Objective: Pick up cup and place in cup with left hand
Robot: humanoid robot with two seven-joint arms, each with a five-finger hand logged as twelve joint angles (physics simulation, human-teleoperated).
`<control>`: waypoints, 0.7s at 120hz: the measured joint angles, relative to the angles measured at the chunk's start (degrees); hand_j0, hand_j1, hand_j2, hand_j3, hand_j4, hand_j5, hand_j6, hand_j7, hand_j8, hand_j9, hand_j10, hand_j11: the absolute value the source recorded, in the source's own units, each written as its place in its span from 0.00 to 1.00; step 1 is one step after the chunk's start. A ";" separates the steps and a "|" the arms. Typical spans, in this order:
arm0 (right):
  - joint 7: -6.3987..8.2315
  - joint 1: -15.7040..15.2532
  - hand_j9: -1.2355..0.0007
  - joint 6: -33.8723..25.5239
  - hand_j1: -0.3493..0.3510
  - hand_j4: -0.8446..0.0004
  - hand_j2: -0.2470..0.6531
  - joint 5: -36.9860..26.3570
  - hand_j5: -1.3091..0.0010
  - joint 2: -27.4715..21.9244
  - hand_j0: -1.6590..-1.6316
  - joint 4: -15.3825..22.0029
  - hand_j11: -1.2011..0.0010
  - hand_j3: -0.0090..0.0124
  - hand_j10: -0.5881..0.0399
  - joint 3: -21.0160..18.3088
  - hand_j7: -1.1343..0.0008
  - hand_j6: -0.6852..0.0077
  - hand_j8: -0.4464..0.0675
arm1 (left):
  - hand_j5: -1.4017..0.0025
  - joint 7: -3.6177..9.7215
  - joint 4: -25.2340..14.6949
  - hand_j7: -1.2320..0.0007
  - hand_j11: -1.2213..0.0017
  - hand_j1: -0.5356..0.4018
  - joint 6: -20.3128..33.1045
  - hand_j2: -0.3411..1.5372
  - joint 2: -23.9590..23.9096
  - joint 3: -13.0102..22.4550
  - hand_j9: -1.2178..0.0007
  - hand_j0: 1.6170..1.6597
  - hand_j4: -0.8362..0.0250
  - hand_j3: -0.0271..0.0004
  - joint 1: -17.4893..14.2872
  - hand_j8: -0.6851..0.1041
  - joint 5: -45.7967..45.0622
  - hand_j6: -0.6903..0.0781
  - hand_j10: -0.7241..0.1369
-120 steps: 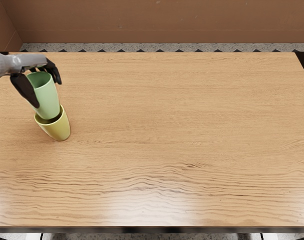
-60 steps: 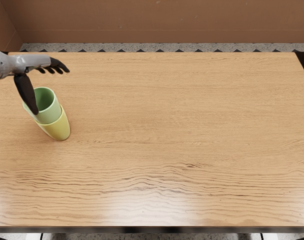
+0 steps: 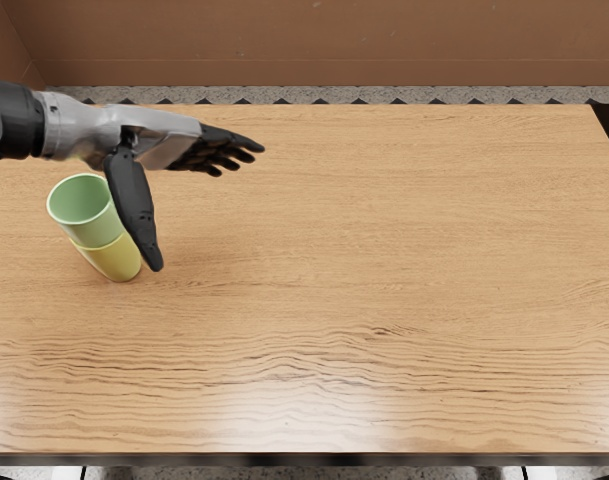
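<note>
Reaching in over the worktop [image 3: 364, 280], the left hand [image 3: 164, 143] is wide open and holds nothing, its thumb pointing down across the cups' edge in view; whether it touches them, I cannot tell. The green cup [image 3: 96, 231] sits nested inside the yellow cup [image 3: 116, 262], its rim well above.

Tapered pale green cup [image 3: 96, 231]: base hidden inside tapered yellow cup [image 3: 114, 262], right side partly behind grey-and-black left hand [image 3: 164, 142]. Up-left of green cup, black robot arm [image 3: 12, 118] runs off-picture.
</note>
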 joint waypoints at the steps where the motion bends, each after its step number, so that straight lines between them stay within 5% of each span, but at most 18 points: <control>1: 0.00 0.00 1.00 0.00 0.00 1.00 0.27 0.00 1.00 0.00 0.04 0.00 1.00 0.42 0.94 0.00 1.00 0.99 0.87 | 0.97 0.00 0.01 0.97 0.97 0.91 -0.03 0.19 0.05 -0.05 0.97 0.96 0.93 0.99 0.13 0.83 -1.14 0.85 0.80; 21: 0.00 0.00 1.00 0.00 0.00 1.00 0.27 -0.01 1.00 0.00 0.04 0.00 1.00 0.42 0.94 0.00 1.00 0.99 0.87 | 0.98 0.00 1.35 0.97 0.97 0.92 -0.38 0.18 6.22 -0.43 0.97 0.96 0.94 0.99 9.93 0.84 -28.02 0.87 0.81; 35: 0.00 0.00 1.00 0.00 0.00 1.00 0.27 -0.01 1.00 0.00 0.04 0.01 1.00 0.42 0.94 0.00 1.00 0.99 0.87 | 0.98 0.00 1.86 0.98 0.98 0.92 -0.45 0.18 13.45 -0.44 0.98 0.96 0.95 0.99 10.67 0.84 -38.19 0.87 0.82; 60: 0.00 0.00 1.00 0.00 0.00 1.00 0.27 0.01 1.00 0.00 0.04 0.00 1.00 0.42 0.94 0.00 1.00 0.99 0.87 | 0.99 0.00 3.22 0.99 0.99 0.93 -0.51 0.18 18.54 -0.01 0.99 0.96 0.96 0.99 14.42 0.86 -43.90 0.89 0.83; 84: 0.00 0.00 1.00 0.00 0.00 1.00 0.27 0.00 1.00 0.00 0.04 0.01 1.00 0.42 0.94 0.00 1.00 0.99 0.87 | 0.99 0.00 5.04 0.99 0.99 0.93 -0.53 0.18 24.04 0.11 0.99 0.96 0.97 0.99 14.59 0.86 -44.65 0.89 0.84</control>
